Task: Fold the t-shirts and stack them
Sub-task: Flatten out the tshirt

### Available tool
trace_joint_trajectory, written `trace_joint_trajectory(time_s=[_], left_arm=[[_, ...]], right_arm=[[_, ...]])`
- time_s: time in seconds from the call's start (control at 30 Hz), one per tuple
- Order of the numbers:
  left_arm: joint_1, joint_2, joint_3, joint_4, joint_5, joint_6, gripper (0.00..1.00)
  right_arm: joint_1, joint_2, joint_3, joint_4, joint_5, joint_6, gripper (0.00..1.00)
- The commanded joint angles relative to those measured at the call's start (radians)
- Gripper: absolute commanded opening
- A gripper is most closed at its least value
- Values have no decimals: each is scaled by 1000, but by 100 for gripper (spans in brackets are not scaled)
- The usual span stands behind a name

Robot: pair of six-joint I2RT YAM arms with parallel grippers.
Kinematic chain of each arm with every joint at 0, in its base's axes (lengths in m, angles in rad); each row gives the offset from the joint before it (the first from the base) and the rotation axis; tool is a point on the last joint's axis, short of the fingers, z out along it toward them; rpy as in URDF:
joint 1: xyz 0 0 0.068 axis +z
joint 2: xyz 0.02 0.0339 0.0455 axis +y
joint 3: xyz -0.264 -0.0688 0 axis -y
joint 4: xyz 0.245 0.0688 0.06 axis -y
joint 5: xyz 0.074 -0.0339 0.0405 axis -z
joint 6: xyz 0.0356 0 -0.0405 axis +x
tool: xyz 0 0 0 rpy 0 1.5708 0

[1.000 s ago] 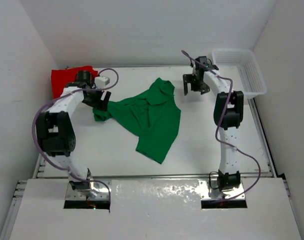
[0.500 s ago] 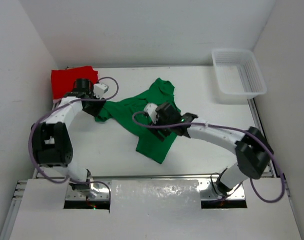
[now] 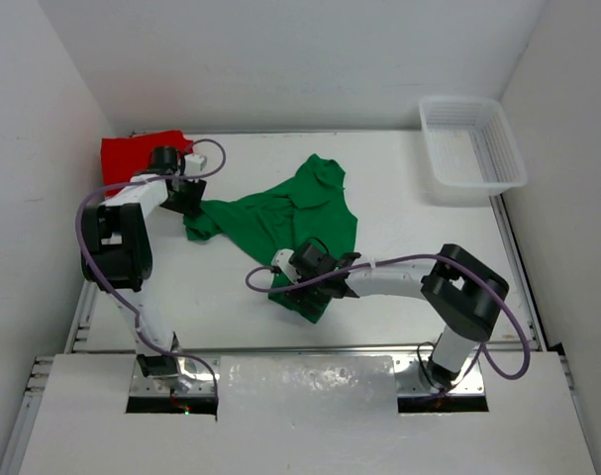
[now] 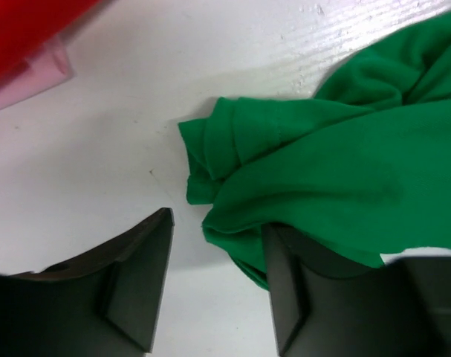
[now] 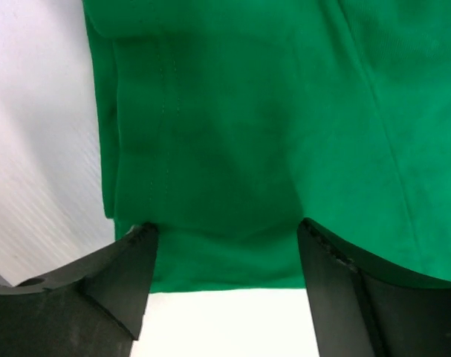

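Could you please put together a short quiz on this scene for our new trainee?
1. True or false: the green t-shirt lies inside the basket.
2. Multiple choice: the far-left t-shirt is A) blue, B) red, C) yellow.
3. Short answer: which gripper straddles the green t-shirt's near hem?
Key: 1 false; 2 B; 3 the right gripper, jaws open.
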Motion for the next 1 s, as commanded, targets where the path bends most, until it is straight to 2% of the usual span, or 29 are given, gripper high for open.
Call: trace_joint_trajectory(time_s=[0.0, 0.07, 0.1, 0.2, 0.23, 0.27, 0.3, 0.33, 0.37, 0.4, 0.53, 0.67, 0.7, 0.83, 0.9, 0.97], left_arm=[[1, 24, 22, -2, 10, -7, 47], [1, 10, -6, -22, 22, 5, 40], [1, 3, -16, -30, 39, 10, 39], [2, -43, -49, -39, 53, 16, 38], [1, -45, -55, -42, 54, 16, 37], [1, -42, -55, -48, 62, 16, 30], [1, -34, -55, -51, 63, 15, 26], [1, -30, -53, -53, 60, 12, 15], [1, -28, -53, -54, 56, 9, 4], [2, -37, -53, -50, 32, 4, 0], [2, -117, -26, -57, -51, 21, 0], [2, -273, 38, -86, -122, 76, 0], [2, -346, 69, -92, -125, 91, 0], [2, -519, 163, -195, -39, 208, 0], [1, -603, 213, -247, 2, 243, 0], [-1, -683, 243, -304, 13, 281, 0]], right_arm=[[7, 83, -16, -3, 74, 56, 72], [9, 94, -16, -12, 88, 64, 66], [9, 97, -14, -20, 95, 73, 57], [7, 91, -22, -23, 130, 87, 39], [7, 86, -25, -21, 141, 89, 25], [7, 80, -31, -20, 150, 90, 17], [9, 76, -33, -18, 155, 93, 9], [7, 71, -34, -21, 161, 99, 0], [7, 54, -34, -21, 172, 102, 0], [9, 42, -33, -35, 186, 110, 0], [-13, -93, -27, -101, 284, 144, 0], [-94, -349, 16, -201, 371, 194, 0], [-137, -465, 28, -239, 412, 205, 0], [-186, -695, 177, -349, 544, 161, 0], [-188, -748, 261, -429, 578, 113, 0], [-188, -789, 415, -515, 615, 69, 0]])
